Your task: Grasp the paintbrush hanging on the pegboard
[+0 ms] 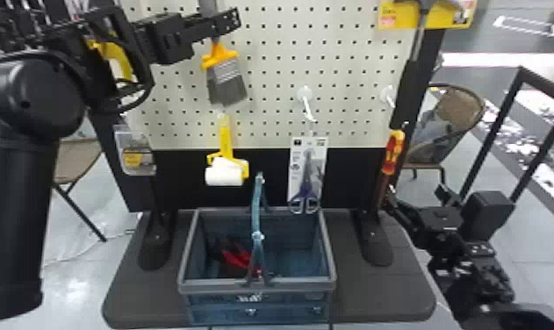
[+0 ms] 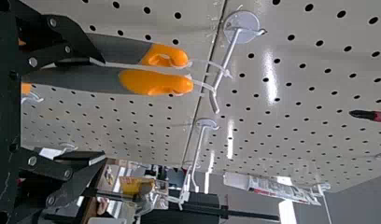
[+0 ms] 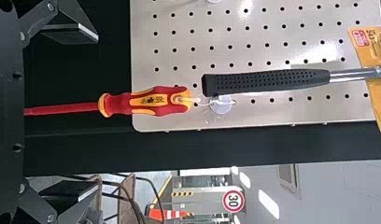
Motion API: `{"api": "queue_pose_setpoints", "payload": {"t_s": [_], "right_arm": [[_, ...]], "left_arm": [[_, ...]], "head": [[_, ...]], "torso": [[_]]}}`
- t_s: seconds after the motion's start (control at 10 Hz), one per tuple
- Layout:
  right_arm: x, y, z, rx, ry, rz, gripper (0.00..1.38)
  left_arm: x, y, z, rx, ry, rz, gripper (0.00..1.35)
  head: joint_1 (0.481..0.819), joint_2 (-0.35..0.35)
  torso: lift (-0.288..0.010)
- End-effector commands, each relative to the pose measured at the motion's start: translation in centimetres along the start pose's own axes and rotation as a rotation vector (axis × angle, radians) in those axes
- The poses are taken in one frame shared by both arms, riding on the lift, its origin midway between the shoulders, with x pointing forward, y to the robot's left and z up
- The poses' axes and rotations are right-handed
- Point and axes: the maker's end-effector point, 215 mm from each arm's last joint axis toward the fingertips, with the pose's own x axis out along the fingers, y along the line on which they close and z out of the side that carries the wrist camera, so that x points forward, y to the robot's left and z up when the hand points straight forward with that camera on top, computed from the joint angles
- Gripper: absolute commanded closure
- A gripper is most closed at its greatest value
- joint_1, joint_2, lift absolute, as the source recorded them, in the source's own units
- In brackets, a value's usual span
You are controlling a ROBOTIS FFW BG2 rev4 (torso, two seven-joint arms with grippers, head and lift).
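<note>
Left jaws spread around paintbrush (image 1: 224,79) handle, grey grip, orange tip, dark bristles, right jaws released

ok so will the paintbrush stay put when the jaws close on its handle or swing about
Likely swings a little: the paintbrush hangs from its hook by a thin white tie. The handle looks like hard plastic, so probably stiff, perhaps a bit slick.
</note>
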Motion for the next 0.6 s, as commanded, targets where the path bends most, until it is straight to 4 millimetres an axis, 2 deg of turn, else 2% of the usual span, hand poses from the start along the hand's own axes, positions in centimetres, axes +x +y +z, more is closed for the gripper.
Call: {"api": "queue_pose_setpoints", "payload": {"t_s": [0.0,0.1,0.5], "right_arm": [[-0.10,0.00,-0.21,0.004,0.004,0.000,0.18],[-0.04,0.00,-0.12,0.003,0.002,0.000,0.18],[-0.15,-0.06,-0.59,0.006,0.011,-0.001,0.18]], "left_arm": [[-0.09,0.11,-0.36,-0.006,0.019,0.004,1.15],[-0.14,0.18,-0.07,-0.008,0.007,0.006,1.22],[-0.31,0.40,0.11,-0.008,-0.007,0.012,1.22]], "head": [[0.549,0.000],[0.549,0.000],[0.549,0.000]], "torso": [[-0.100],[-0.100],[-0.100]]}}
